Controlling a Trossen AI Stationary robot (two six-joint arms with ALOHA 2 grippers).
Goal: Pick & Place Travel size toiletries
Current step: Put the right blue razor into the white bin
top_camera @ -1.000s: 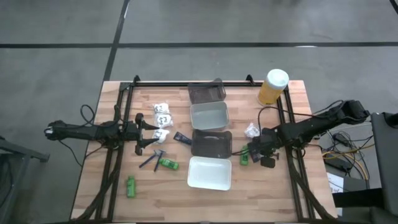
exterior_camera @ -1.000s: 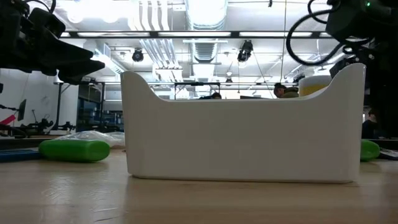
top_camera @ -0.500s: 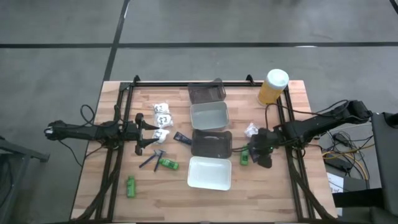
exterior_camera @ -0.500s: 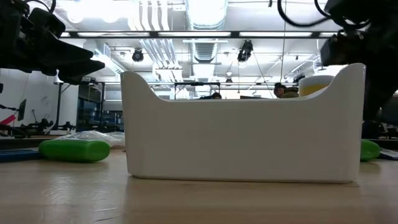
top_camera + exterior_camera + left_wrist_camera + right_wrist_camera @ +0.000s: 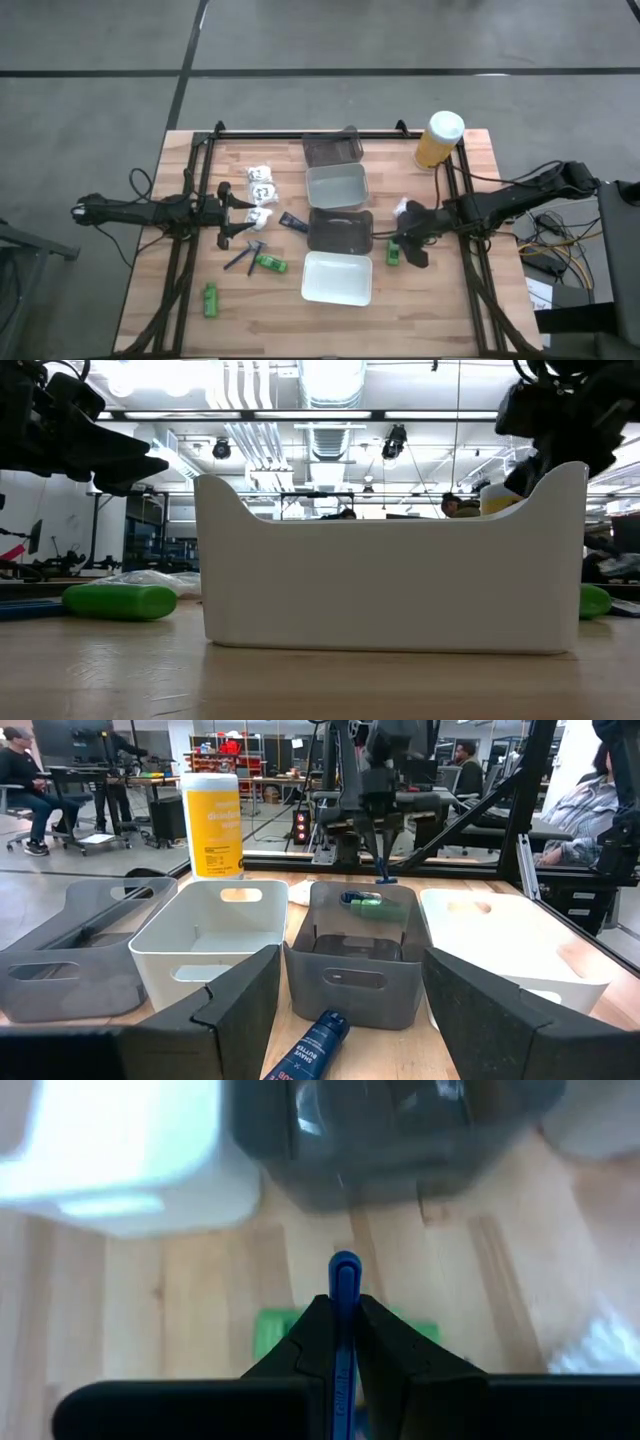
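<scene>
Since a moment ago, right gripper (image 5: pixel 343 1342) moved toward dark grey tray (image 5: pixel 400 1140), jaws clamped on blue stick (image 5: pixel 343 1320); left gripper (image 5: pixel 345 1010) open.

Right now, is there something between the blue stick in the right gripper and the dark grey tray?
Nothing visible. The right gripper holds the blue stick above bare wood and a green bottle, with the dark grey tray just ahead.

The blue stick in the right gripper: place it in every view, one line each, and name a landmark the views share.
High view: hidden under the right gripper, right of the dark grey tray.
Low view: not discernible.
Left wrist view: the blue stick hangs beyond that tray's far rim.
Right wrist view: pinched upright at centre, its tip above a green bottle.
Shared landmark: the dark grey tray.
</scene>
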